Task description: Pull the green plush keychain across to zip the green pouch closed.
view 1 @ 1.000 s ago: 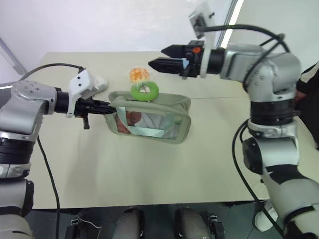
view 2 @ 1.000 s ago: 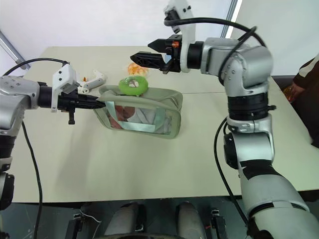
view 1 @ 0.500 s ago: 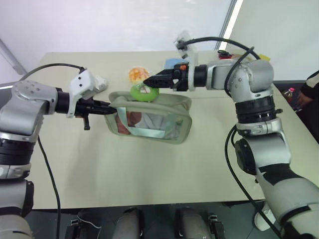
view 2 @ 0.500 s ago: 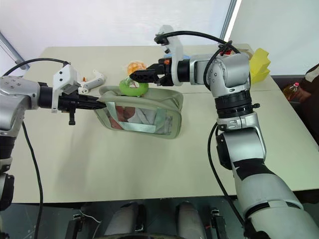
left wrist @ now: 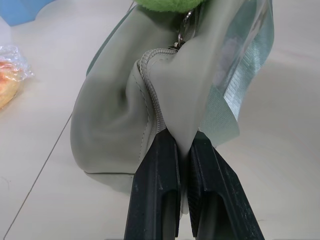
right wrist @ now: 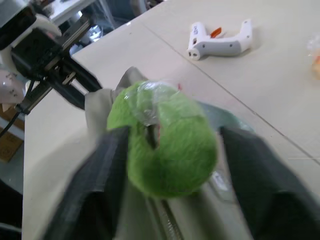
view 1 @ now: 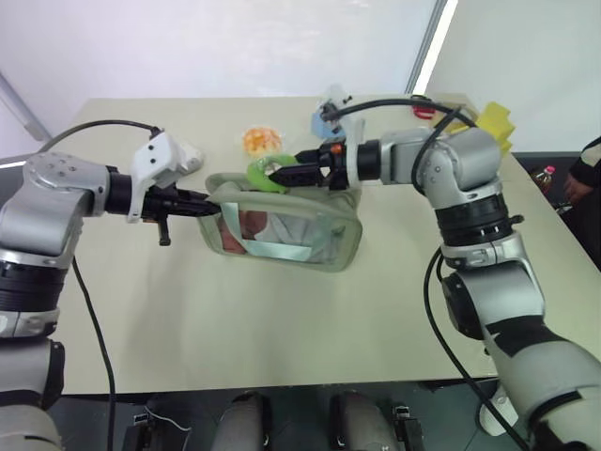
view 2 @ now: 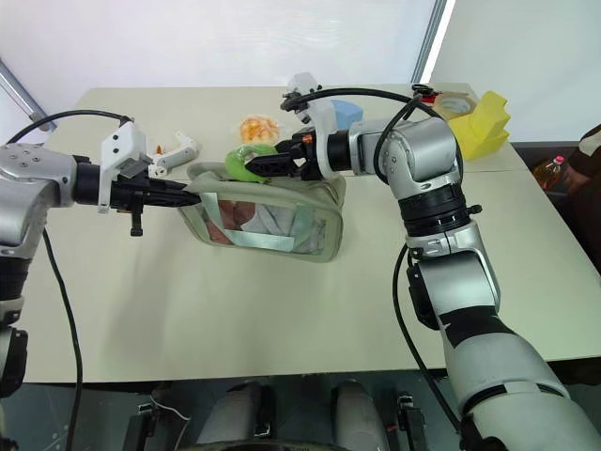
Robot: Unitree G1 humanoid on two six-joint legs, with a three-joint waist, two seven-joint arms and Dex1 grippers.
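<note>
The beige surface (view 1: 282, 329) carries everything. The green pouch (view 1: 300, 230) stands upright a little left of its centre, a sage-green soft bag with clear side panels showing items inside, its long side facing the camera. At its 9 o'clock end the left gripper (view 1: 199, 208) has its two black fingers (left wrist: 155, 195) pressed together on a fold of the pouch's fabric right by the zip end, so it is pinching the pouch corner and holding it.

From 3 o'clock the right gripper (view 2: 266, 165) reaches level over the pouch's top edge. Its fingers (right wrist: 100, 170) stand on either side of the green plush keychain (view 2: 246, 162), partly closed around it; in the right wrist view a slight gap is visible on each side, so I cannot tell whether they are already pressing the plush. The keychain, a lime-green fuzzy ring with a pale centre, sits on the pouch's top near the 11 o'clock corner, close to the left gripper's end.

Behind the pouch at 12 o'clock lies an orange-and-white snack in a clear wrapper (view 1: 262, 140). A white glue gun (view 2: 177, 149) lies at 10 o'clock of the pouch. At 1 o'clock sits a blue object (view 2: 349, 110), and further toward 2 o'clock a yellow object (view 2: 488, 117) with a tape roll (view 2: 454, 101) beside it. A bottle (view 2: 547, 172) is beyond the surface's edge at 3 o'clock.
</note>
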